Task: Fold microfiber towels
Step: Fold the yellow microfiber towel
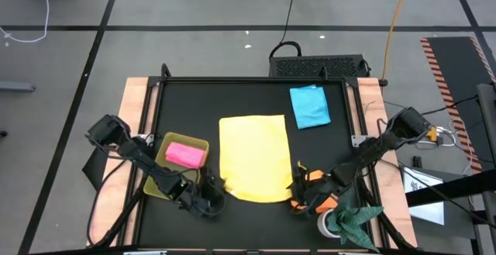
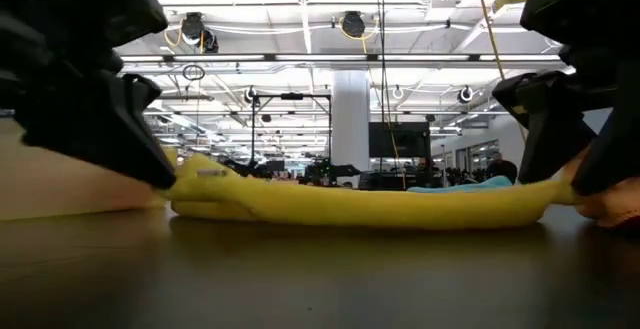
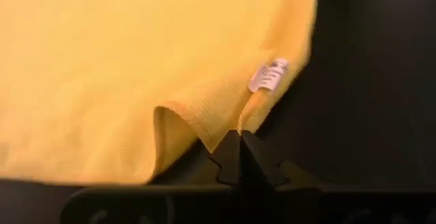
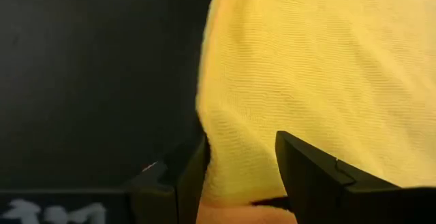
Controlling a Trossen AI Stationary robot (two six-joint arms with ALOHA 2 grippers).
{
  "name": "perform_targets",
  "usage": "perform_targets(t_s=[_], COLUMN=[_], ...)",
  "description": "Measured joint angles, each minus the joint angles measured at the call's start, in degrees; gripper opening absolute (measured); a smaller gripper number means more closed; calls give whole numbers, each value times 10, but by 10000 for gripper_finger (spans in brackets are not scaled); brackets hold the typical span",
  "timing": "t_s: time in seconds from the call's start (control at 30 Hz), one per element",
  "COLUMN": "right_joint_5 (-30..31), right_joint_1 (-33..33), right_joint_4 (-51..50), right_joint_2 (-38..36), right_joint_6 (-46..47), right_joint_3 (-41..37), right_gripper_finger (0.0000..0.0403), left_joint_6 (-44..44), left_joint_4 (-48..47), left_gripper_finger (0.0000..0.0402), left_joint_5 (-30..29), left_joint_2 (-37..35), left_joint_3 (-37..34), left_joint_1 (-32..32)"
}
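Yellow towel (image 1: pixel 254 158): spread flat at the middle of the black worktop (image 1: pixel 186 104), reaching toward its near edge.
Left gripper (image 1: pixel 211 201): at the yellow towel's near left corner, fingers (image 3: pixel 240 157) pinched closed on the hem beside a white tag (image 3: pixel 268 75).
Right gripper (image 1: pixel 299 195): at the near right corner, fingers (image 4: pixel 308 171) spread apart over the towel's edge.
Blue towel (image 1: pixel 310 105): folded, near the far right corner.
Pink towel (image 1: pixel 185 155): in the tray (image 1: pixel 161 150) at the left edge.
Orange towel (image 1: pixel 311 177): partly hidden under the right gripper.

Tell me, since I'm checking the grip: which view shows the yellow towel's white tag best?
The left wrist view: the tag sits on the yellow towel near the shut left gripper. The low view shows it faintly; the high and right wrist views don't.
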Motion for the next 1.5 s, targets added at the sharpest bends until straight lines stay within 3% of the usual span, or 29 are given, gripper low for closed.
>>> perform_targets(t_s=[0.4,0.67,0.9,1.07,1.2,1.3,1.5], right_joint_5=[1,1,-6,-46,-39,5,78], right_joint_1=[4,7,25,46,46,43,16], right_joint_4=[-129,-120,-117,-67,-52,-69,-151], right_joint_2=[50,38,38,29,-3,-38,-111], right_joint_6=[15,47,60,61,58,66,138], right_joint_3=[64,64,64,64,64,63,63], right_gripper_finger=[163,86,7,9,2,1,1], left_joint_6=[-59,-61,-62,-17,4,-9,-40], left_joint_4=[-39,-42,-43,-44,-67,-140,-293], left_gripper_finger=[7,9,8,4,9,4,6], left_joint_5=[-62,-60,-28,31,33,-8,-156], left_joint_2=[0,0,0,0,-4,-18,-69], left_joint_3=[0,0,1,29,69,103,144], left_joint_1=[4,4,-2,-23,-33,-33,-18])
